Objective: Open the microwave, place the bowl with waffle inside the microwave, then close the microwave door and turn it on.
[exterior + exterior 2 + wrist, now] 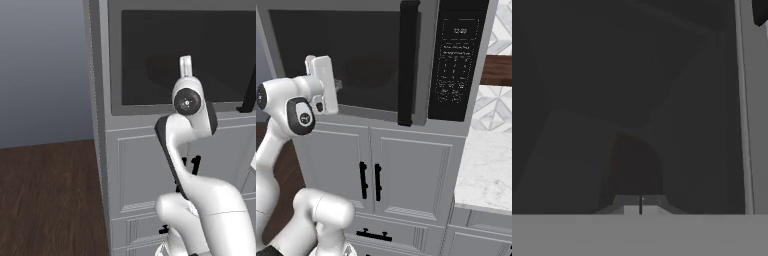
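Gripper [641,205] pinched fully closed, empty, tips against the microwave door [356,60] glass, likely to press it home. Bowl [634,170] sits dim behind the glass inside the microwave [115,112]. Door looks closed; control panel [456,55] untouched, at right.

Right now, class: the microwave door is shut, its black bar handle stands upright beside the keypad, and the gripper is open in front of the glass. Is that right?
One thing is wrong: the gripper is shut, its fingertips meeting, as the hand view shows. The rest holds: the microwave door is shut, and its black bar handle stands upright beside the keypad.
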Available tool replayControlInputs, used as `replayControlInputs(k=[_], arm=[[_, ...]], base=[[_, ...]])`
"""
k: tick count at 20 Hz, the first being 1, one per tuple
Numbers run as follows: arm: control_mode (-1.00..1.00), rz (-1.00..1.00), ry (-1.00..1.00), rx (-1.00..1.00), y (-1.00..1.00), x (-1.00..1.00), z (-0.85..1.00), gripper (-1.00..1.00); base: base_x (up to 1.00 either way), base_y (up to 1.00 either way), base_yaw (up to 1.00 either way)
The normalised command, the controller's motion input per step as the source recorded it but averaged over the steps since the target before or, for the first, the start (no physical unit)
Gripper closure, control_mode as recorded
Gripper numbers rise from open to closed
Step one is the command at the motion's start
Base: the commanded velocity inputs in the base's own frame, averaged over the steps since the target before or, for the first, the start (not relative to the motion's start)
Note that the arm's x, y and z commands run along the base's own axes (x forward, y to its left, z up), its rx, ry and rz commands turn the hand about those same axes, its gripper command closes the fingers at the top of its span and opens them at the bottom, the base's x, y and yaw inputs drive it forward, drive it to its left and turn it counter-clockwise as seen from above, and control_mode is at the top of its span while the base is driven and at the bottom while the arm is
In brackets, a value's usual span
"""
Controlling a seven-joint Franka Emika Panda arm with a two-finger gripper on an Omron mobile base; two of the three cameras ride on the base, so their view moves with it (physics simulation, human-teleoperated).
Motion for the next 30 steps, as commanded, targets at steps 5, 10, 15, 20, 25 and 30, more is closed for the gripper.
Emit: replayControlInputs(k=[5,10,15,20,25,30], arm=[[-1.00,0.04,0.13,0.00,-0.16,0.68,0.00,1.00],[-1.00,0.06,0.03,0.03,-0.16,0.66,-0.03,1.00],[-1.00,0.09,-0.02,0.08,-0.37,0.61,-0.28,1.00],[-1.00,0.18,-0.03,0.14,-0.50,0.99,-0.56,1.00],[-1.00,0.17,0.00,0.15,-0.55,1.00,-0.29,1.00],[-1.00,0.15,0.00,0.09,-0.44,0.50,-0.16,1.00]], base=[[0.00,0.00,0.00],[0.00,0.00,0.00],[0.00,0.00,0.00],[0.00,0.00,0.00],[0.00,0.00,0.00],[0.00,0.00,0.00]])
